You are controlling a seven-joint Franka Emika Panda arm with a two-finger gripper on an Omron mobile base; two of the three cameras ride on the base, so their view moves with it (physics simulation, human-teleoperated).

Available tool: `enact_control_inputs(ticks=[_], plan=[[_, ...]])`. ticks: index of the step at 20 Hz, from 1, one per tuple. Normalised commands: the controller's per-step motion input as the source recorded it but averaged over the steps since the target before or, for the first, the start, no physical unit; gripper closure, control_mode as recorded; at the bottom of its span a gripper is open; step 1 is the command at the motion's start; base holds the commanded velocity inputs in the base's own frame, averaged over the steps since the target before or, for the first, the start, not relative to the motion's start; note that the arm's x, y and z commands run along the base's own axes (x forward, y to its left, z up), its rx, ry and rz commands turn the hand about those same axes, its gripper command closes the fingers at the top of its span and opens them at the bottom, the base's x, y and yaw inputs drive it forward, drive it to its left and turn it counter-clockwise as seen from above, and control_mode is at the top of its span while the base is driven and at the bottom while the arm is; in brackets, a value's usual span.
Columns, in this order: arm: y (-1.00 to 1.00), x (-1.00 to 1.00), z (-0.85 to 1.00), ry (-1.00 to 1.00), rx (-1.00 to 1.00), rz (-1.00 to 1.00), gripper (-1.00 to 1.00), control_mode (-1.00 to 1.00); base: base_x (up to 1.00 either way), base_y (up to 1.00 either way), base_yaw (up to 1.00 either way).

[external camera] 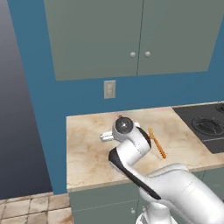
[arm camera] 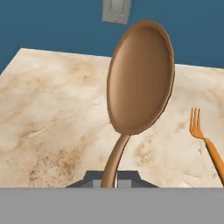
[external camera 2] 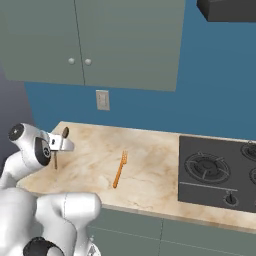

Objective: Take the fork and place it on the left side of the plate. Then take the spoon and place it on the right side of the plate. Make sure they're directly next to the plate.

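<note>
- i am watching the gripper (arm camera: 110, 180) clamping its fingers together on the thin handle of the spoon (arm camera: 139, 78), up near the bowl.
- in the hand view the spoon is rising straight up from between the fingers, its round brown bowl facing the camera and standing in front of the counter (arm camera: 48, 109) and the blue wall (arm camera: 48, 26).
- in the right base view the spoon (external camera 2: 64, 133) is standing upright over the counter's (external camera 2: 150, 170) left end, bowl on top, with the gripper (external camera 2: 56, 150) holding the handle just below the bowl.
- in the left base view the arm is covering most of the spoon; i am only making out a small reddish-brown bit near the top of the arm, so i am not placing it there.
- the fork (external camera 2: 120, 170) is lying flat on the counter, to the right of the spoon and well apart from it, tines pointing toward the wall.
- in the left base view the fork (external camera: 156, 142) is lying just right of the arm's white elbow, between the arm and the stove (external camera: 205, 124).
- in the hand view the fork (arm camera: 205, 140) is lying to the right of the spoon's bowl, tines up.
- the stove (external camera 2: 220, 172) is sitting at the counter's right end, far from the spoon.
- a wall outlet (external camera 2: 102, 100) is sitting on the blue wall above the spoon, under the grey-green cabinets (external camera 2: 90, 40).
</note>
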Motion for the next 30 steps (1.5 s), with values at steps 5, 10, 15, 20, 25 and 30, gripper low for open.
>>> enact_control_inputs(ticks=[5, 10, 15, 20, 25, 30], plan=[[-1.00, -0.96, 1.00, -0.16, 0.09, 0.00, 1.00, -1.00, 0.00, 0.00, 0.00], [-0.92, -0.87, 1.00, -0.03, 0.12, 0.00, 1.00, -1.00, 0.00, 0.00, 0.00], [-0.81, -0.77, 0.62, 0.00, 0.10, 0.00, 1.00, -1.00, 0.00, 0.00, 0.00], [-0.52, -0.33, -0.14, 0.00, 0.00, 0.00, 1.00, -1.00, 0.00, 0.00, 0.00], [-0.21, 0.00, -0.14, 0.00, 0.00, 0.00, 1.00, -1.00, 0.00, 0.00, 0.00], [-0.14, 0.00, -0.14, 0.00, 0.00, 0.00, 1.00, -1.00, 0.00, 0.00, 0.00]])
